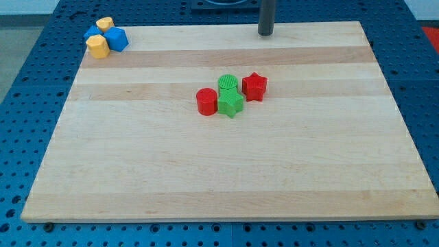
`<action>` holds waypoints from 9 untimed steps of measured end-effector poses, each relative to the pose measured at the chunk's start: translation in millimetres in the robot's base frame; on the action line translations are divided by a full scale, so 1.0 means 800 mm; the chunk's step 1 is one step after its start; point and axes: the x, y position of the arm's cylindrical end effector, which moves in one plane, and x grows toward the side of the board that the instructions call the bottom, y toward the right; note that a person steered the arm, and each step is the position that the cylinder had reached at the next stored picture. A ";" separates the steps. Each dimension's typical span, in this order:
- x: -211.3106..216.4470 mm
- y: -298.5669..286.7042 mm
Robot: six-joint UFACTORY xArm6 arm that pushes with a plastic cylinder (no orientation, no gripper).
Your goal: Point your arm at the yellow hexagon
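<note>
The yellow hexagon [98,46] lies at the board's top left corner, touching a blue block [116,38]. A second yellow block [104,25] and another blue block [92,32] sit just above them in the same cluster. My tip [265,33] is at the board's top edge, right of centre, far to the right of the yellow hexagon and touching no block.
Near the board's centre is a cluster: a red cylinder [206,101], a green cylinder [228,84], a green star [230,104] and a red star [254,86]. The wooden board [219,171] rests on a blue perforated table.
</note>
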 end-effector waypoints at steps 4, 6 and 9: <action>0.010 -0.101; 0.099 -0.167; 0.119 -0.357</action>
